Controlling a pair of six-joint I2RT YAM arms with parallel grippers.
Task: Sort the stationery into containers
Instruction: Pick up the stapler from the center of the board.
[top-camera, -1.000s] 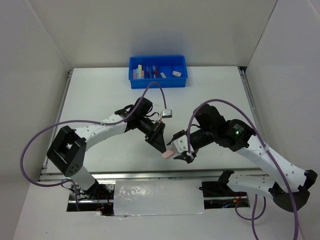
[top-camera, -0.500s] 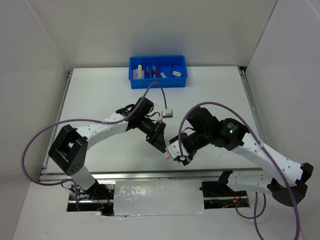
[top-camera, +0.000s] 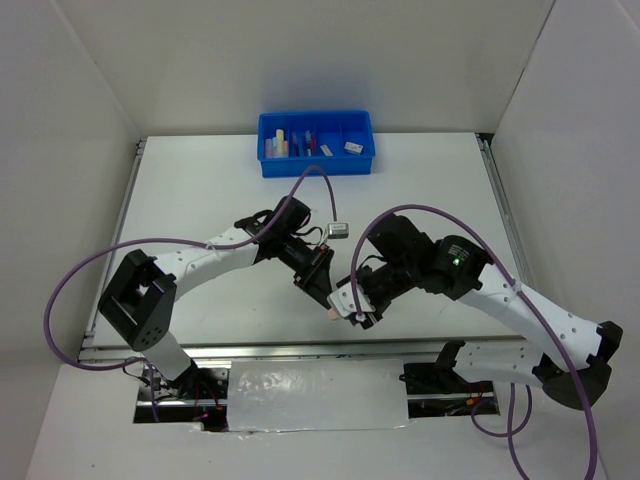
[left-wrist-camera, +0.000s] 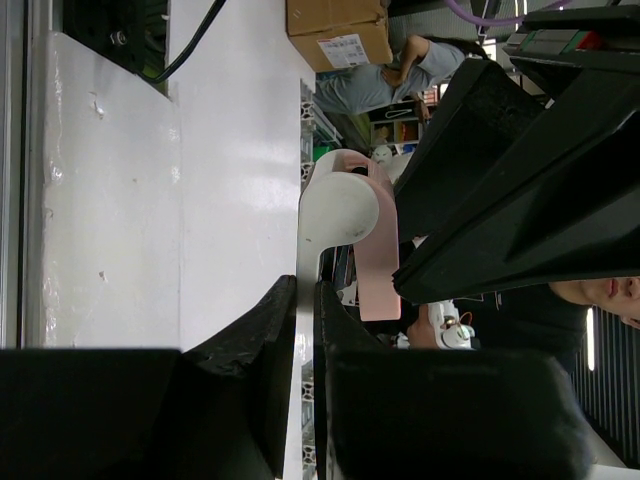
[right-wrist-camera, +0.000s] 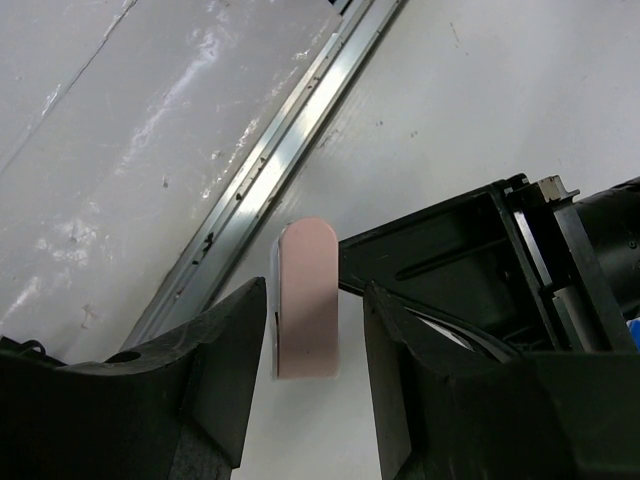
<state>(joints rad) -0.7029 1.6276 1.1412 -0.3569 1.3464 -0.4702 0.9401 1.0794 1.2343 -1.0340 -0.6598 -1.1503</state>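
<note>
currently: one pink-and-white plastic item like a small stapler, rounded end up, near the white table's (top-camera: 200, 190) front edge, well apart from the blue plastic four-compartment tray (top-camera: 316, 167). left gripper (top-camera: 324, 298) appears pinched on it; right gripper (top-camera: 357, 312) spread either side, not touching. judged light, hard, smooth; take mid-length across the narrow edges.

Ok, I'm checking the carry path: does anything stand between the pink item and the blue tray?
No loose item shows. In the top view the pink item is pinched in the left end effector, and only that arm's own wrist and purple cable cross the table toward the tray.
</note>
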